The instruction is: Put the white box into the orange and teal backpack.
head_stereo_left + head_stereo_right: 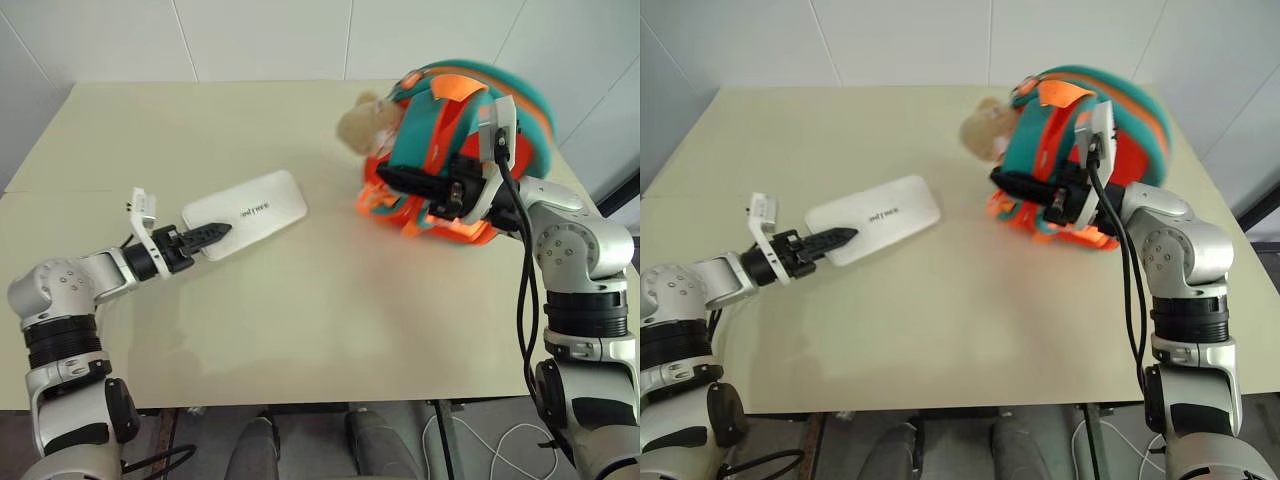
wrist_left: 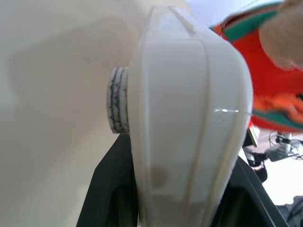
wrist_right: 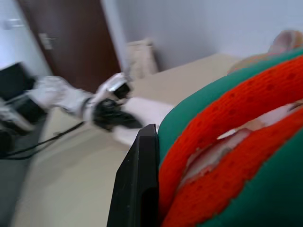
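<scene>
The white box point(image 1: 255, 210), flat with small dark lettering, is held slanted just above the table, left of its middle. My left gripper point(image 1: 212, 236) is shut on its near left end; in the left wrist view the box's edge point(image 2: 184, 118) sits between the black fingers point(image 2: 106, 189). The orange and teal backpack point(image 1: 435, 125) stands tipped up at the far right, with its tan plush toy point(image 1: 365, 122) facing the box. My right gripper point(image 1: 400, 180) reaches in from the right, shut on the backpack's teal and orange edging point(image 3: 227, 156). One black finger point(image 3: 139, 184) presses against the fabric.
The beige table point(image 1: 300, 330) has open surface between the box and the backpack and along its front edge. A white wall runs behind the table. Cables hang beside my right arm point(image 1: 525, 300).
</scene>
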Controlling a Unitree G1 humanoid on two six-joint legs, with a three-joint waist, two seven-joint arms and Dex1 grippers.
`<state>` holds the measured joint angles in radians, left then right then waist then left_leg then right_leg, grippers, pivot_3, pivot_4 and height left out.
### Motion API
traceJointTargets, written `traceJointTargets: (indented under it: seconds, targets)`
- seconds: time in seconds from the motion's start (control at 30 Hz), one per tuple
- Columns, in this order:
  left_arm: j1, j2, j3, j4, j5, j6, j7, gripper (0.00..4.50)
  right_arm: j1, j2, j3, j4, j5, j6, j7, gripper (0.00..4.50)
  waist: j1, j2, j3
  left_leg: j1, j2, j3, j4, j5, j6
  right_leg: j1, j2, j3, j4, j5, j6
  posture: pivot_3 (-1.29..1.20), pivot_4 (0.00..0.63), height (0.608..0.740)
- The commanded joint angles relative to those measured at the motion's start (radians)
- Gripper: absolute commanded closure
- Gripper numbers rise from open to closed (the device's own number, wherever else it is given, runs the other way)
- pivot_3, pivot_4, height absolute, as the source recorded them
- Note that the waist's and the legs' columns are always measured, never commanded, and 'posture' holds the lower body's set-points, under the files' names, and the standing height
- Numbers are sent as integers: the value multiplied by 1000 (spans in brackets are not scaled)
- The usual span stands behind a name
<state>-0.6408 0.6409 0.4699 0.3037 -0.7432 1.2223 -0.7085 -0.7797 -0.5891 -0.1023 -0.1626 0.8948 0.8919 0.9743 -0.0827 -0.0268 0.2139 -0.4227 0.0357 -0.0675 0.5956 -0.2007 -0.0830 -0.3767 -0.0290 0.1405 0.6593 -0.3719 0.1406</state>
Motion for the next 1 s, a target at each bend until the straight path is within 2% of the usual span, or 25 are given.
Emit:
traceJointTargets:
  seconds: [0.03, 0.2, 0.3, 0.47, 0.63, 0.87, 1.0]
  targets:
    - [19, 42, 18, -81, -44, -55, -79, 3234, 22, -20, -47, -117, 139, 112, -46, 4396, 3, 0, 0, 0, -1, 0, 0, 0, 0, 0, -1, 0, 0, 0, 0, 0, 150, 740]
    - [80, 111, 29, -203, -97, -86, -205, 3234, 100, -82, -60, -162, 212, 199, -40, 4396, 13, -1, 0, -1, -3, 0, 0, -1, 1, 0, -2, 0, -3, 0, -1, 0, 150, 740]
    - [141, 141, 74, -302, -137, -165, -286, 3234, 148, -163, -14, -92, 112, 151, 32, 4396, 23, -1, 0, -1, -3, 1, -2, -2, 2, 0, -3, 0, -5, -1, -3, 0, 150, 740]
    - [184, 182, 120, -365, -178, -221, -331, 3234, 166, -212, 34, 11, 9, 74, 130, 4396, 25, -1, 0, -1, -2, 2, -2, -3, 3, 0, -3, 0, -6, -2, -4, 0, 150, 740]
    - [99, 169, 17, -392, -111, -375, -335, 3234, 152, -225, 76, 69, -63, 25, 195, 4396, 31, -2, 1, -1, -3, 2, -1, -3, 4, 1, -3, 0, -6, -2, -4, 0, 150, 740]
    - [18, 133, -158, -352, 3, -578, -392, 3234, 136, -200, 86, 70, -89, 15, 197, 4396, 25, -2, 1, -1, -2, 2, 0, -3, 4, 2, -2, 0, -6, -2, -3, 0, 150, 740]
    - [7, 144, -261, -298, 120, -721, -460, 3234, 141, -193, 74, 49, -85, 23, 181, 4396, 28, -2, 1, -1, -1, 2, 0, -3, 4, 1, -1, -1, -6, -2, -4, 0, 150, 740]
